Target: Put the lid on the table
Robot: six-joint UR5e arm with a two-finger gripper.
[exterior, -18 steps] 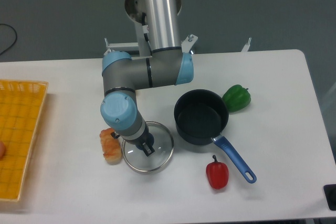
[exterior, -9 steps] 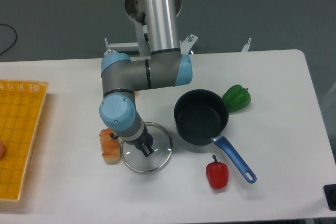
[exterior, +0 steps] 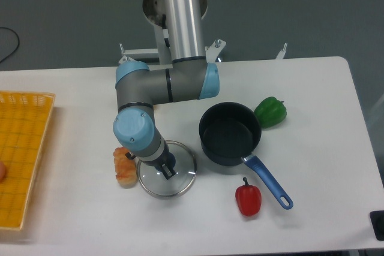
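Observation:
The lid (exterior: 180, 178), a clear glass disc with a silver rim, is low over the white table (exterior: 312, 88), left of the dark blue pot (exterior: 230, 133). My gripper (exterior: 167, 166) reaches down onto its centre and is shut on the dark blue knob, which the fingers mostly hide. Whether the lid's rim touches the tabletop I cannot tell. The arm's wrist covers the lid's upper left part.
A bread roll (exterior: 124, 167) lies against the lid's left side. The pot's blue handle (exterior: 268, 182) points to the front right, with a red pepper (exterior: 248, 199) beside it and a green pepper (exterior: 270, 112) to the right of the pot. A yellow mesh basket (exterior: 21, 154) sits at the left edge.
The gripper and the lid have shifted a few pixels to the left, towards the bread roll. Everything else has stayed put.

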